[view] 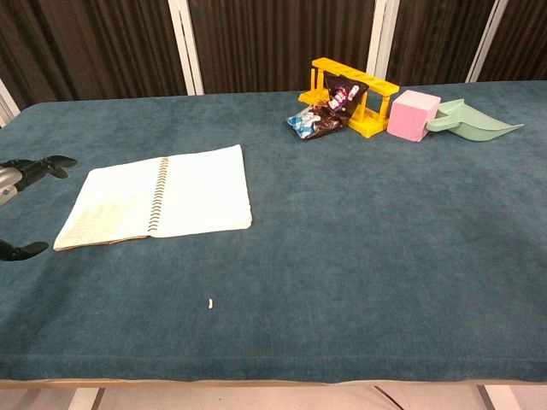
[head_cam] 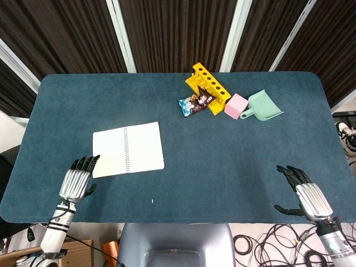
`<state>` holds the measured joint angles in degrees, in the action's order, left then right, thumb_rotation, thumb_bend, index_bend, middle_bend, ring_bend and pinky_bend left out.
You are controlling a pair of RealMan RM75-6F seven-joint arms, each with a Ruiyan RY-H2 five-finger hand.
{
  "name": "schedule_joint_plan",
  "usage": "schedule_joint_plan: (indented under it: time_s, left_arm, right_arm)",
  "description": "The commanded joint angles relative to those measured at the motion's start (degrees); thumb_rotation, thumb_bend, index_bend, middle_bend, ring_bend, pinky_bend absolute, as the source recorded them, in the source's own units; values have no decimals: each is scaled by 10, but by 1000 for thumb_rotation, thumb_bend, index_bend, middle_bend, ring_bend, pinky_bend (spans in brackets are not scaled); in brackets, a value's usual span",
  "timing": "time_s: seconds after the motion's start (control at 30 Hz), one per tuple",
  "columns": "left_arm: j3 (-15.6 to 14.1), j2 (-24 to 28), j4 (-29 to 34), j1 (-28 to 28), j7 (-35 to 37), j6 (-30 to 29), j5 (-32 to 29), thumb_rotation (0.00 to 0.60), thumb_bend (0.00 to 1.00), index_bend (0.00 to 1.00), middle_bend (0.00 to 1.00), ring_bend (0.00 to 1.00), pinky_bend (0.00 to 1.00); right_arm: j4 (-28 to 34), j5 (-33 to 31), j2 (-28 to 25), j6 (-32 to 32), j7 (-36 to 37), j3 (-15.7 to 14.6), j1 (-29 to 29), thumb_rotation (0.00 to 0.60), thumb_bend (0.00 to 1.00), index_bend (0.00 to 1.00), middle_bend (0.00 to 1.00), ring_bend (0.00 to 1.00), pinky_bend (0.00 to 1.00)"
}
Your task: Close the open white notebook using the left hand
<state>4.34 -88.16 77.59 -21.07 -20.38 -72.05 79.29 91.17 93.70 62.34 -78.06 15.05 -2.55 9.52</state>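
Observation:
The white spiral notebook [head_cam: 128,148] [view: 158,202] lies open and flat on the blue table, left of centre. My left hand [head_cam: 77,178] hovers just near the notebook's front left corner, fingers spread and empty; the chest view shows only its fingertips [view: 34,168] at the left edge. My right hand [head_cam: 305,191] is open and empty by the table's front right edge, far from the notebook. The chest view does not show it.
At the back right stand a yellow rack [head_cam: 207,87] [view: 354,94], a snack packet [head_cam: 194,103] [view: 323,115], a pink cube [head_cam: 236,105] [view: 413,114] and a green scoop [head_cam: 263,105] [view: 474,123]. A small white scrap [head_cam: 152,201] [view: 210,301] lies near the front edge.

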Motion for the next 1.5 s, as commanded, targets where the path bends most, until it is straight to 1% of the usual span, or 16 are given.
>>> schedule_joint_plan:
  time_s: [0.03,0.27,0.4,0.57,0.7,0.8,1.07,1.33,1.4,1.5]
  left_arm:
    - [5,-11,-7,-7,-4,9,-6,600,275,103,162,126,211]
    - [28,-48,-24,-32,-14,44,-39,600,274,103,161,122,209]
    - [44,-57,-17,-49,-57,79,-88,600,277,99,136,100,182]
    - [59,-59,0,-66,-93,115,-146,600,266,57,95,64,173]
    - [64,-73,-15,-74,-114,113,-172,600,250,31,82,54,172]
    - [66,-81,-27,-78,-119,114,-186,600,233,33,82,54,172]
    - [73,-90,-48,-93,-130,118,-211,600,227,39,82,54,172]
    - [82,-92,-63,-110,-159,129,-253,600,227,42,82,54,174]
    - [82,-91,-66,-113,-159,131,-258,600,226,47,82,54,177]
    - [79,-95,-78,-116,-153,127,-253,600,246,80,87,63,189]
  right_arm:
    - [0,1,1,0,0,0,1,600,0,60,146,44,118]
    - [2,3,-2,-6,-3,0,-1,600,0,61,144,44,118]
    - [1,4,-2,-13,6,1,-2,600,0,61,139,44,118]
    - [-7,4,0,-18,15,0,-5,600,0,60,136,44,119]
    - [-12,3,2,-19,20,0,-6,600,0,61,135,43,119]
    - [-13,3,2,-19,21,0,-6,600,0,60,135,44,119]
    - [-16,3,2,-22,23,-1,-8,600,0,61,135,44,119]
    - [-23,2,4,-30,30,-3,-14,600,0,60,134,43,119]
    - [-25,3,5,-31,33,-3,-16,600,0,60,134,43,119]
    - [-28,4,6,-33,35,-4,-17,600,0,61,134,43,119]
